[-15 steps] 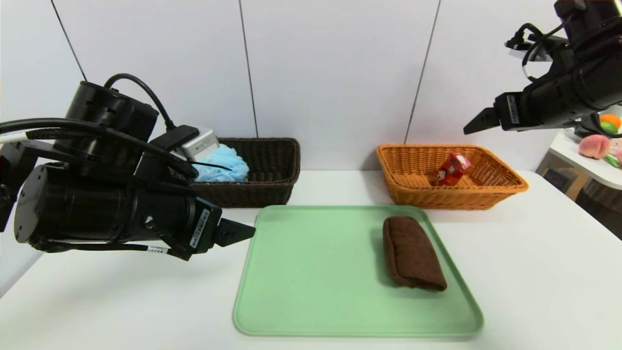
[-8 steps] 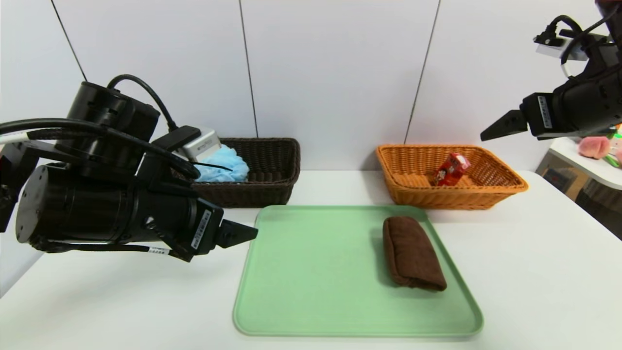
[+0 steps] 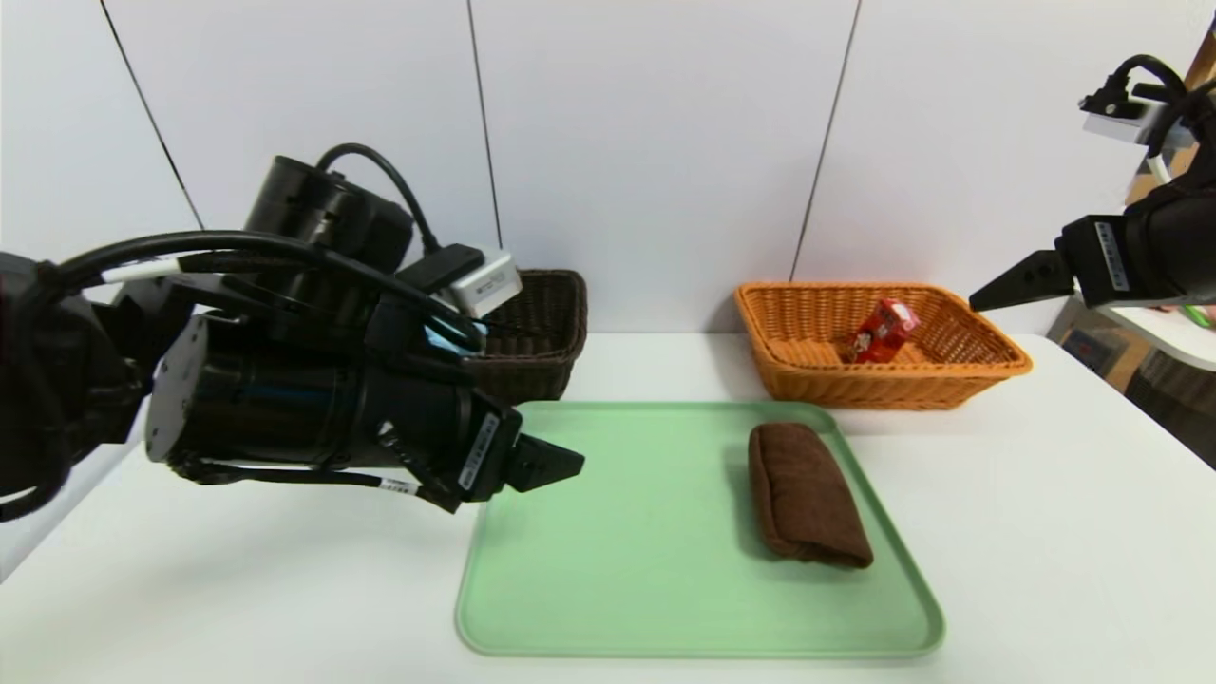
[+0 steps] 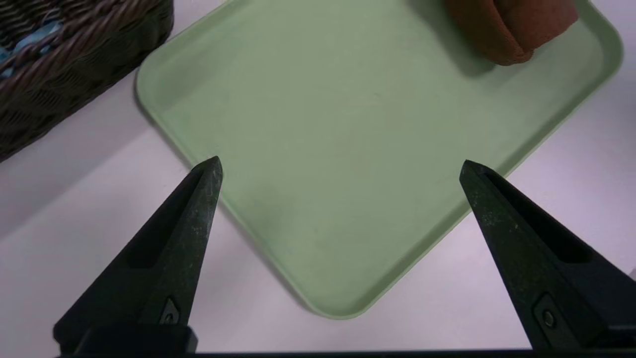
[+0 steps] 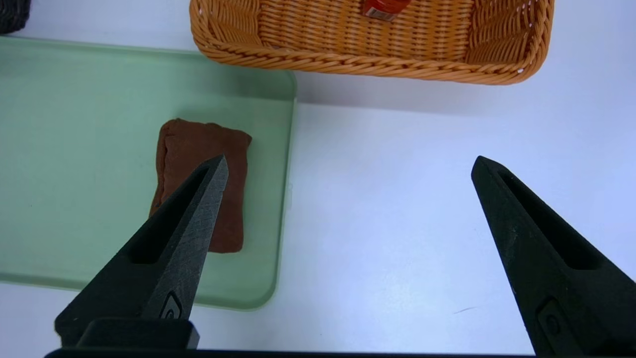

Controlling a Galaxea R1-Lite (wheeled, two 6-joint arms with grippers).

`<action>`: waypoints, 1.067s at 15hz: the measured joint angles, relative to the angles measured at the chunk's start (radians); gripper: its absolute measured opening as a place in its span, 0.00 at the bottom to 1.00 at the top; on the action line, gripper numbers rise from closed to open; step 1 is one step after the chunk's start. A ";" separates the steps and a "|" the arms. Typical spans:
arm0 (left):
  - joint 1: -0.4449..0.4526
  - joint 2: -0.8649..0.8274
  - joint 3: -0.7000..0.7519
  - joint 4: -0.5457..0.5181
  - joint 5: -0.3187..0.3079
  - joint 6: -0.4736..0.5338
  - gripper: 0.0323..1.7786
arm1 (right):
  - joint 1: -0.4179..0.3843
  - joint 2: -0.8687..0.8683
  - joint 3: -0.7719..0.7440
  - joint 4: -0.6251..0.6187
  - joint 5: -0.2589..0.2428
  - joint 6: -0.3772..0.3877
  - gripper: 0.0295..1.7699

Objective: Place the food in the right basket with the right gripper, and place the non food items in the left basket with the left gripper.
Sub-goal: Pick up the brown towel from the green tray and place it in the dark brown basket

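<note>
Towel (image 3: pixel 807 494) alone left on tray (image 3: pixel 608 608); left gripper (image 4: pixel 340 166) wide, empty, needs reach across; right gripper (image 5: pixel 348 164) wide, empty.

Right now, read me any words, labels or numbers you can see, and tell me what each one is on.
Nothing can be read.
Red carton in the orange basket: printing too small to read.
Left gripper: white barcode sticker, text blurred.
Right gripper: white sticker, text blurred.
</note>
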 joint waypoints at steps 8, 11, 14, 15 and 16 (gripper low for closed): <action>-0.228 0.319 -0.322 0.053 0.252 -0.089 0.95 | 0.021 -0.046 0.104 -0.001 -0.003 0.029 0.96; -0.270 0.439 -0.479 0.126 0.282 -0.167 0.95 | 0.027 -0.059 0.145 -0.002 -0.004 0.053 0.96; -0.309 0.548 -0.653 0.219 0.312 -0.242 0.95 | 0.038 -0.073 0.171 -0.003 -0.005 0.054 0.96; -0.321 0.576 -0.713 0.258 0.316 -0.267 0.95 | 0.040 -0.077 0.174 -0.004 -0.005 0.054 0.96; -0.335 0.602 -0.771 0.303 0.319 -0.295 0.95 | 0.040 -0.079 0.176 -0.004 -0.005 0.055 0.96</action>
